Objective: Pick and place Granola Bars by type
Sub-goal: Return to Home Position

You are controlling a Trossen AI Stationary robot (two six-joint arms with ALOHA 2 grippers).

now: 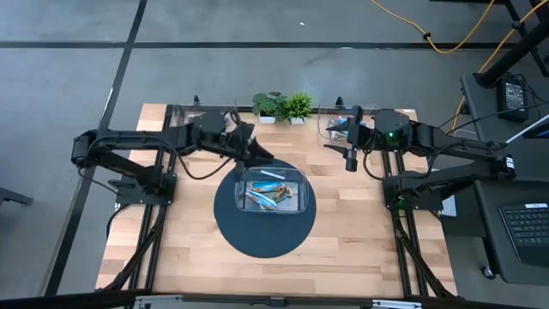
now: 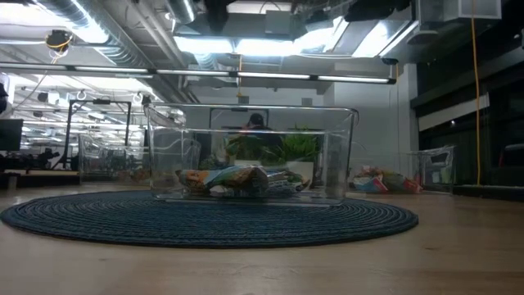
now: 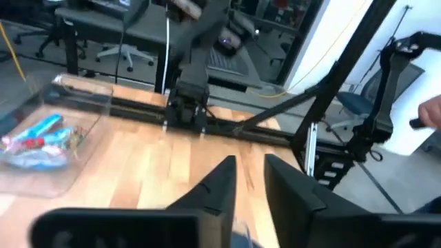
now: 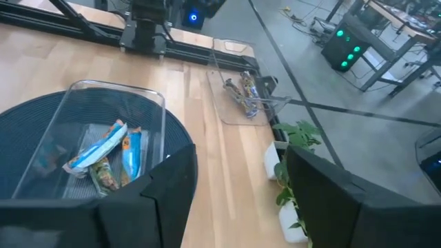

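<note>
The granola bars [image 1: 268, 194] lie heaped in a clear bin on a round dark blue mat; blue and orange-brown wrappers [image 4: 103, 157] show there. A far-right clear bin holds blue bars [image 3: 38, 140]. A far-left clear bin holds orange-brown bars [image 4: 244, 91]. My left gripper [image 1: 256, 158] hovers over the centre bin's far left corner, its fingers [image 3: 249, 172] open by a narrow gap with nothing between the tips. My right gripper [image 1: 350, 160] hangs open and empty beside the far-right bin, right of the mat; its fingers [image 4: 241, 193] stand wide apart.
Two small potted plants [image 1: 285, 106] stand at the far edge between the side bins. The centre bin's walls [image 2: 250, 156] stand upright on the mat [image 2: 205, 220]. Bare wood lies near and on either side of the mat [image 1: 184, 240]. A hand shows beyond the table [image 3: 431, 114].
</note>
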